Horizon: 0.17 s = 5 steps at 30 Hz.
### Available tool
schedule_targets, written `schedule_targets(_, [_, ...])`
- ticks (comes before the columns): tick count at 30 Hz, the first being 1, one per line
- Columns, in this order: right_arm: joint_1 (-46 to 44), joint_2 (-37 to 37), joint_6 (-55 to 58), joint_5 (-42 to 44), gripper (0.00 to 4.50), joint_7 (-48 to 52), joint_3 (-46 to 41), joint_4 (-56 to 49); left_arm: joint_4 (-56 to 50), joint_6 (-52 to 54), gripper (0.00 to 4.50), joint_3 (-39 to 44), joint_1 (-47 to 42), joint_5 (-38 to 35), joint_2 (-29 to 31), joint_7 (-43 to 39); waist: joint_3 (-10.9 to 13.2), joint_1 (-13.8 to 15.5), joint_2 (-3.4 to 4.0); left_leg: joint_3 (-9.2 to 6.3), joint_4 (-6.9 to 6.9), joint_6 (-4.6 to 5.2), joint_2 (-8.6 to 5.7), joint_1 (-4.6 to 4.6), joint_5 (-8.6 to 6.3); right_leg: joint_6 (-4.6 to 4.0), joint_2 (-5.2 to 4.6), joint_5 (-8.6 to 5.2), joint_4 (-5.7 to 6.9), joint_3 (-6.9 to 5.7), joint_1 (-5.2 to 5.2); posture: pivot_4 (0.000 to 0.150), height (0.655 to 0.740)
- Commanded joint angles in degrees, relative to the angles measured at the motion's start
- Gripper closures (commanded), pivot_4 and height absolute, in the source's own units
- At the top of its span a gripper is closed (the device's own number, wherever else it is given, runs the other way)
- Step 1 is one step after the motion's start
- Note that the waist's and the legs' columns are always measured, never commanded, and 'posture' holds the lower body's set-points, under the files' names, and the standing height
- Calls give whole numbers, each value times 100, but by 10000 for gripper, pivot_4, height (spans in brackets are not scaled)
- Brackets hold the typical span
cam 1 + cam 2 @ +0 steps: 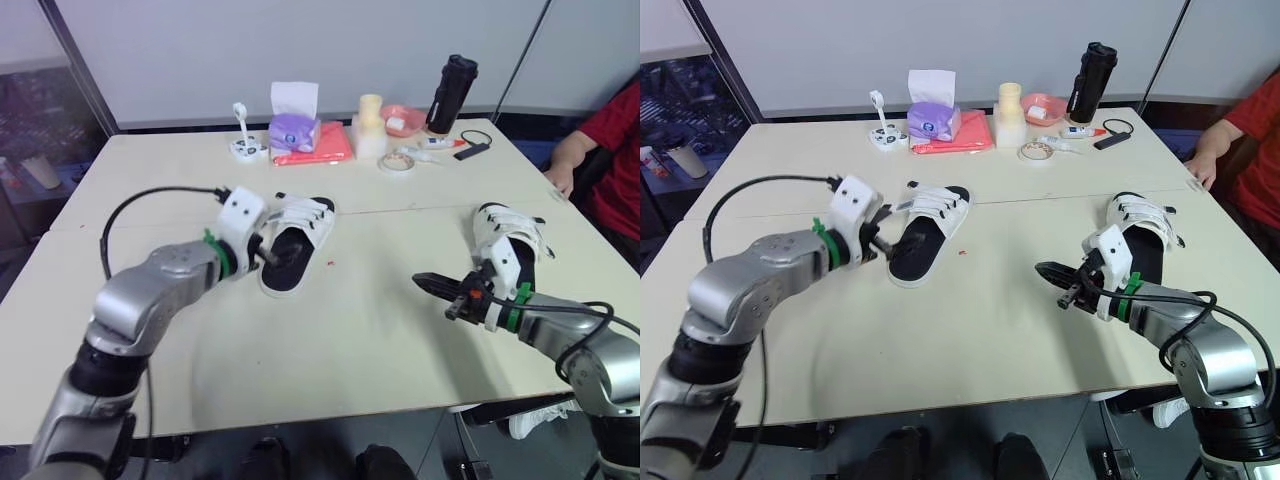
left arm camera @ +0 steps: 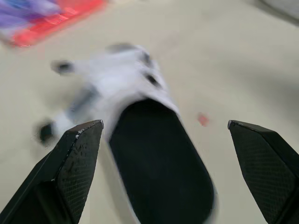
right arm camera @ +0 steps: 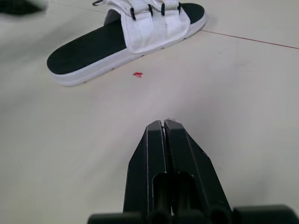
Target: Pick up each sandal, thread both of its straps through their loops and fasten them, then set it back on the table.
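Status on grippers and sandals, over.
Left gripper, jaws open, at heel of left sandal. Right gripper shut, empty, above the table. Right sandal flat by right arm. Nothing blocking.

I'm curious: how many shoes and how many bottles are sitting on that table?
White-strapped sandals with black footbeds: 2
Tall black bottle: 1
Total: 3
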Motion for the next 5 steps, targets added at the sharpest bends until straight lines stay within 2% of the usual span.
schedule_targets(1, [15, -103, -70, 132, 45000, 282, -143, -49, -471, -94, 391, 687, 507, -424, -92, -261, 4, 0, -4, -2, 2, 0, 2, -3, 0, 0, 1, 0, 0, -1, -2, 1500, 7400])
schedule_targets(5, [192, -74, -69, 195, 45000, 426, -190, -88, -905, -90, 391, 1348, 1268, -769, -404, -52, 3, 17, -4, -4, 6, 2, 5, -5, -1, 0, -2, 0, -1, -3, 2, 1500, 7400])
